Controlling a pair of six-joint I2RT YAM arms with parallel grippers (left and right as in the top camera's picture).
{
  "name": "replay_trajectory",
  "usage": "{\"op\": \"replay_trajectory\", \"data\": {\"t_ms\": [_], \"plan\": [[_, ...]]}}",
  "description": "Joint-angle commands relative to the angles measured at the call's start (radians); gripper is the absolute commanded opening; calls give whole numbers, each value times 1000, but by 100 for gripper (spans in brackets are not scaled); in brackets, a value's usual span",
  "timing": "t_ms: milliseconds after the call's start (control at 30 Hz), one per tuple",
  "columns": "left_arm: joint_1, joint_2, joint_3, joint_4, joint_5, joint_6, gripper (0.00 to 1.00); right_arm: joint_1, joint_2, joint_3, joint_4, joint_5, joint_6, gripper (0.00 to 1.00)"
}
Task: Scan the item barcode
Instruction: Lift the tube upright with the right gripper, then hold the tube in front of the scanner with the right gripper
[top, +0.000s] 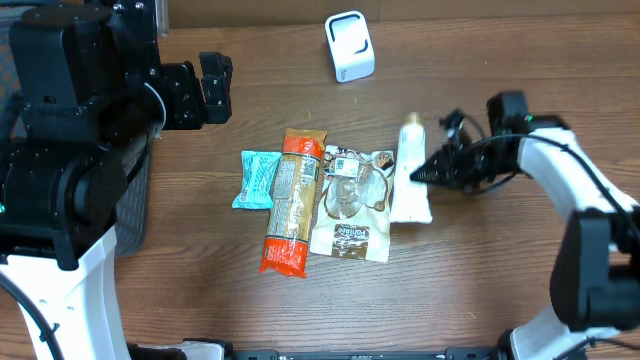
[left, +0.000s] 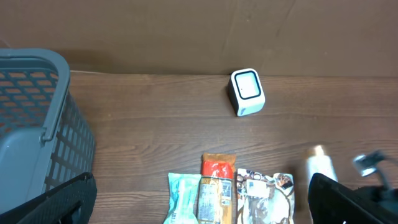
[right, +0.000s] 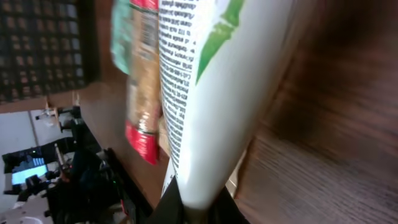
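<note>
Right gripper (top: 418, 174) is pinched down tight on the white tube (top: 410, 182), which sits between the jaws, caught by its edge. That grip looks meant to lift it off the packets just beyond the fingertips and carry it to the scanner (top: 349, 46), well apart. Left gripper (top: 213, 88) hangs wide open, empty, far off. The barcode? The wrist view shows only fine print, cropped, and the jaws themselves are barely visible.
</note>
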Motion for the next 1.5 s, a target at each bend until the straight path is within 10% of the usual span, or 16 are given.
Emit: {"op": "replay_trajectory", "data": {"t_ms": [0, 367, 767, 1233, 1467], "plan": [[-2, 4, -2, 3, -11, 22, 100, 1, -138, 140, -83, -79, -111, 4], [-2, 4, -2, 3, -11, 22, 100, 110, -263, 208, -162, -261, -259, 4], [-2, 4, -2, 3, -10, 22, 100, 111, -345, 259, -149, -172, -109, 4], [-2, 4, -2, 3, -11, 22, 100, 427, -220, 407, 123, 1141, 116, 4], [-2, 4, -2, 3, -11, 22, 100, 450, -1, 407, 470, 1347, -217, 4]]}}
